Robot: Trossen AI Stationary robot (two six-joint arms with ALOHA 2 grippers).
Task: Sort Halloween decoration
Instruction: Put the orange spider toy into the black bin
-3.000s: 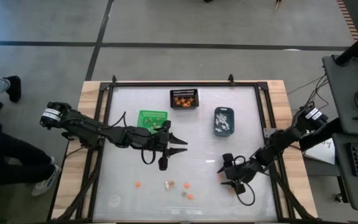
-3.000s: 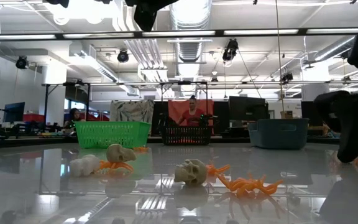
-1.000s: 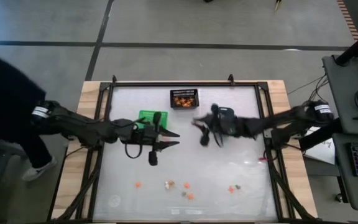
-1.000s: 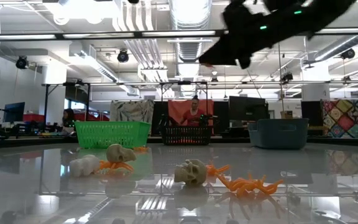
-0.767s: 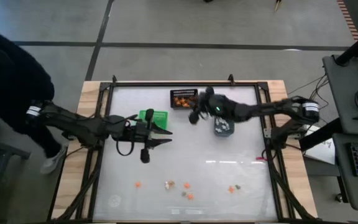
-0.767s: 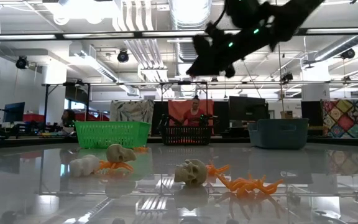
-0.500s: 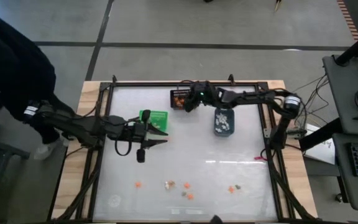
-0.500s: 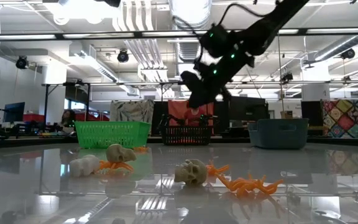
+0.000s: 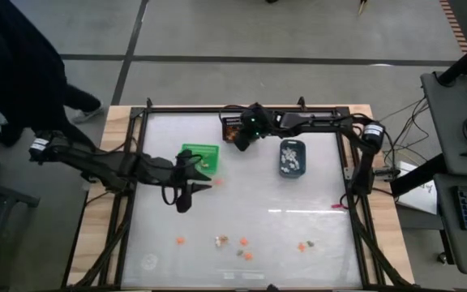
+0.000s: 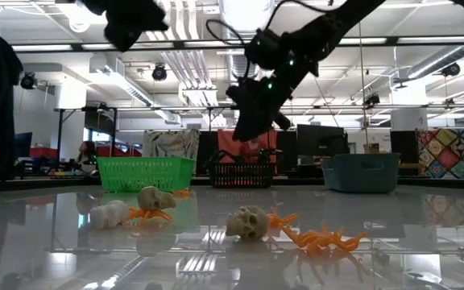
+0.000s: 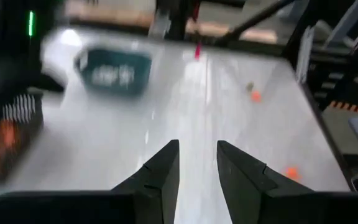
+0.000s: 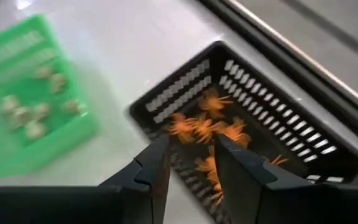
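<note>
Loose Halloween decoration trinkets lie near the table's front edge: orange ones (image 9: 180,240) (image 9: 302,246) and a pale skull (image 9: 220,240); the low view shows skulls (image 10: 248,221) and an orange spider (image 10: 321,239). My right gripper (image 9: 235,139) (image 12: 191,144) hovers open above the black mesh bin (image 9: 232,122) (image 12: 185,93), which holds orange trinkets (image 12: 197,127). My left gripper (image 9: 205,180) (image 11: 197,149) stands open and bare above the table, just near of the green bin (image 9: 191,149) (image 12: 42,25), which holds pale skulls (image 12: 36,112).
A blue-grey bin (image 9: 283,159) (image 11: 114,68) with pale pieces stands right of the black bin. A dark frame (image 9: 242,108) runs round the table. A person in dark clothes (image 9: 14,65) stands beyond the table's left far corner. Bare table lies between the bins and the front trinkets, but for an orange one just near of the green bin.
My right gripper has swung from low at the table's right front toward the far edge and leftward, past the blue-grey bin, and hangs over the black mesh bin. My left gripper has drawn back a little toward the table's left edge. The person at the left has walked farther away.
</note>
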